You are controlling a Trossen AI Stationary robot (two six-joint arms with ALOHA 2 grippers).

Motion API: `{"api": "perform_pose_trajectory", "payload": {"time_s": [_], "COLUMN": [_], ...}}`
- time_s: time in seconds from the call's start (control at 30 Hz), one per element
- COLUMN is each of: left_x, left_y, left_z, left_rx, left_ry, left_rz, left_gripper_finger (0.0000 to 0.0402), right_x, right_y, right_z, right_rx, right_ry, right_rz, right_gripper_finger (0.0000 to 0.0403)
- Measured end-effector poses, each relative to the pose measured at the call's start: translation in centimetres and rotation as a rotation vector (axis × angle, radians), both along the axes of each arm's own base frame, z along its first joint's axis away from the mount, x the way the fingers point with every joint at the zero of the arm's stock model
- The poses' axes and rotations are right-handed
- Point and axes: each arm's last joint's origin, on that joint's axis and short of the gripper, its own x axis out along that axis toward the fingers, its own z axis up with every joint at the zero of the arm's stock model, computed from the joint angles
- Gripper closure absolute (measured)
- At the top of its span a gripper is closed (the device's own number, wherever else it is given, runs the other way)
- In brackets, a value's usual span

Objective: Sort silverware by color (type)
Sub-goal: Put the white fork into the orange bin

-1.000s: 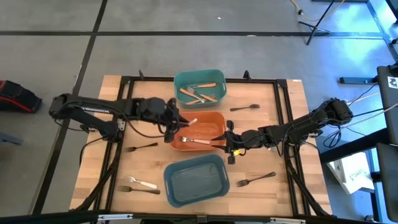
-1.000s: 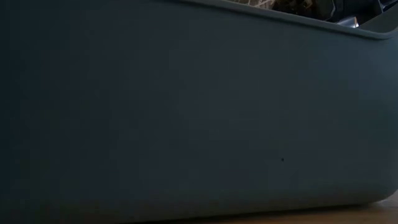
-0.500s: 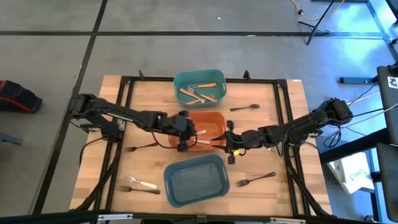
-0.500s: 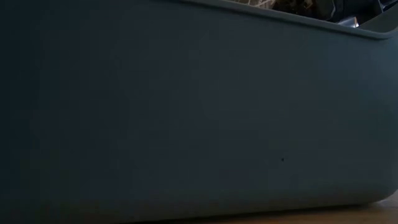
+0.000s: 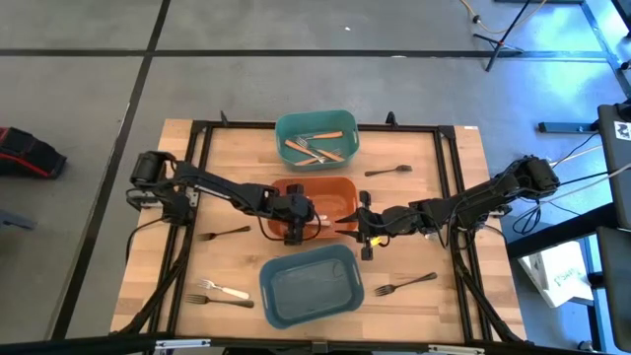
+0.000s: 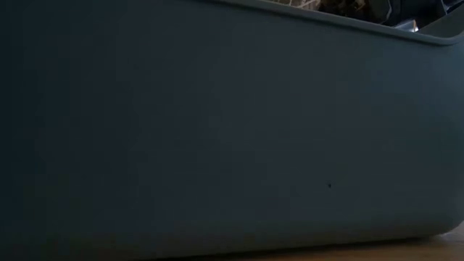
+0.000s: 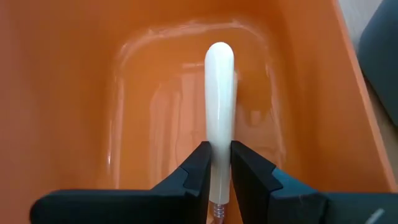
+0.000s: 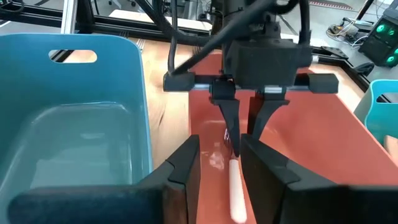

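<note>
The left gripper (image 7: 216, 171) hangs inside the orange plastic bin (image 5: 338, 190), its two dark fingers (image 7: 198, 168) pinching a cream-handled fork (image 7: 220, 118) near the metal neck, so the rounded handle sticks out ahead of the fingertips over the bin's floor. The right gripper (image 5: 361, 223) waits just beside the orange bin's edge, opposite the left one; its fingers (image 8: 186, 163) stand spread apart with nothing between them.

Beyond the left gripper, the teal plastic bin (image 5: 316, 120) holds several brown wooden-handled forks (image 5: 314, 148). On its near side sits the blue-grey plastic bin (image 5: 312, 302). Loose on the light wooden table (image 5: 449, 316) lie dark grey metal forks (image 5: 406, 284), another near the teal bin (image 5: 388, 171), one beside the left arm (image 5: 225, 234), and a cream-handled fork with a dark one (image 5: 221, 292) near the blue-grey bin.
</note>
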Motion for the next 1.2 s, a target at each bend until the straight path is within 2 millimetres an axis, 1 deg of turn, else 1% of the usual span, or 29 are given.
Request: {"api": "perform_pose_trajectory", "payload": {"time_s": [0.2, 0.3, 0.43, 0.5, 0.57, 0.67, 0.73, 0.87, 0.97, 1.07, 1.2], "left_x": [0.1, 0.1, 0.1, -0.1, -0.4, -1.3, -1.9, -3.1, -4.1, -6.1, -9.0], "left_y": [0.0, 0.6, 1.1, 1.1, 1.0, 0.5, 0.1, -0.8, -1.9, -3.2, -4.2], "left_z": [-0.2, -0.2, -0.1, 0.6, 1.7, 3.9, 5.3, 7.1, 7.6, 7.6, 7.5], "left_rx": [-0.009, -0.027, -0.038, -0.045, -0.042, -0.020, -0.017, -0.009, 0.006, 0.004, 0.033], "left_ry": [-0.002, -0.007, -0.007, -0.020, -0.055, -0.110, -0.147, -0.180, -0.182, -0.178, -0.265], "left_rz": [0.014, 0.061, 0.066, 0.055, 0.048, 0.041, 0.017, -0.012, -0.030, -0.073, -0.045], "left_gripper_finger": [0.0346, 0.0329, 0.0297, 0.0284, 0.0279, 0.0277, 0.0277, 0.0277, 0.0277, 0.0276, 0.0276], "right_x": [0.0, 0.0, 0.0, 0.0, 0.1, 0.1, 0.0, -0.8, -1.8, -3.1, -5.2], "right_y": [0.0, 0.0, 0.0, 0.0, 0.0, 0.0, 0.0, -0.3, -0.7, -1.3, -2.0], "right_z": [0.0, 0.0, 0.0, 0.1, 0.1, 0.5, 1.1, 2.5, 3.3, 3.7, 3.6], "right_rx": [0.001, 0.001, 0.001, 0.000, -0.001, -0.010, -0.020, 0.014, 0.040, 0.051, 0.045], "right_ry": [0.000, 0.000, -0.004, -0.010, -0.011, 0.018, 0.068, 0.208, 0.289, 0.356, 0.461], "right_rz": [0.001, 0.001, 0.001, 0.000, -0.002, -0.002, -0.004, -0.045, -0.129, -0.234, -0.358], "right_gripper_finger": [0.0301, 0.0301, 0.0301, 0.0301, 0.0301, 0.0301, 0.0301, 0.0301, 0.0301, 0.0301, 0.0301]}}
